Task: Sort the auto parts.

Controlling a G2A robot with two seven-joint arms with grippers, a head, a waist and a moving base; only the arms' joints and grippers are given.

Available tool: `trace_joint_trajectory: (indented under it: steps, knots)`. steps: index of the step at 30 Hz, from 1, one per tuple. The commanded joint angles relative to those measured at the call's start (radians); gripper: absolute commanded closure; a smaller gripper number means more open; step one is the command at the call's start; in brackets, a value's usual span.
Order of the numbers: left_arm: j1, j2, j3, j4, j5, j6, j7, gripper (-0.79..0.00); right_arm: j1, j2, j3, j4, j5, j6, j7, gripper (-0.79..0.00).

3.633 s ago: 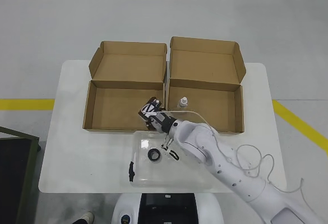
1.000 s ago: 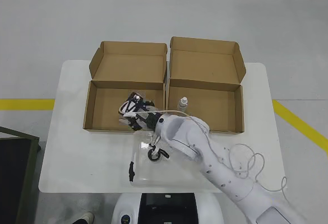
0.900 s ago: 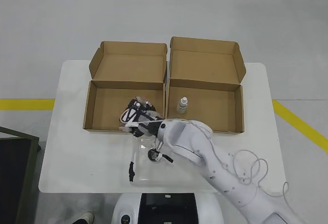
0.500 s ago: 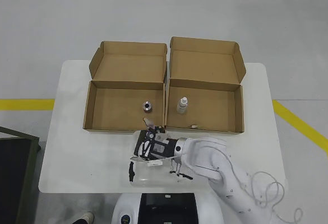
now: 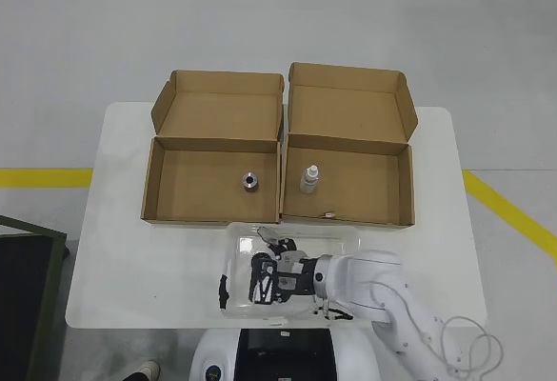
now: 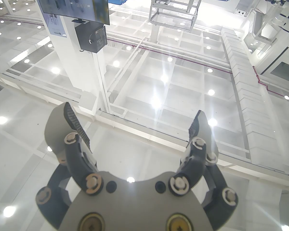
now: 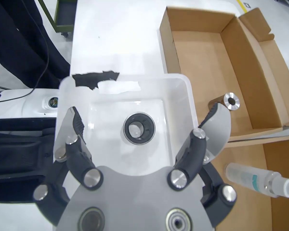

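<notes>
Bearing ring [image 7: 139,128] is lying in the clear tray [image 7: 189,92], so I am holding my right fingers [image 7: 75,124] spread wide and empty over it. Left fingers [image 6: 77,127] are gaping empty too.

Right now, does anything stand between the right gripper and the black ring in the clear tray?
Nothing visible does. The right gripper is open over the clear tray, and the black ring lies uncovered on the tray's floor, below the gap between the fingers. Only the tray's walls surround it.
</notes>
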Motion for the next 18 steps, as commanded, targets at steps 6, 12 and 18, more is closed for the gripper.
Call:
trace_joint_trajectory:
  steps: [6,12,18]
  knots:
    - [0.0,0.0,0.0,0.0,0.0,0.0,0.0,-0.785,-0.01,0.006,-0.009,0.025,-0.032,0.046,-0.051,-0.773]
    - [0.0,0.0,0.0,0.0,0.0,0.0,0.0,-0.785,-0.023,0.014,-0.013,0.04,-0.055,0.045,-0.069,-0.73]
    - [0.0,0.0,0.0,0.0,0.0,0.0,0.0,-0.785,-0.019,0.016,-0.017,0.078,-0.048,0.076,-0.073,-0.696]
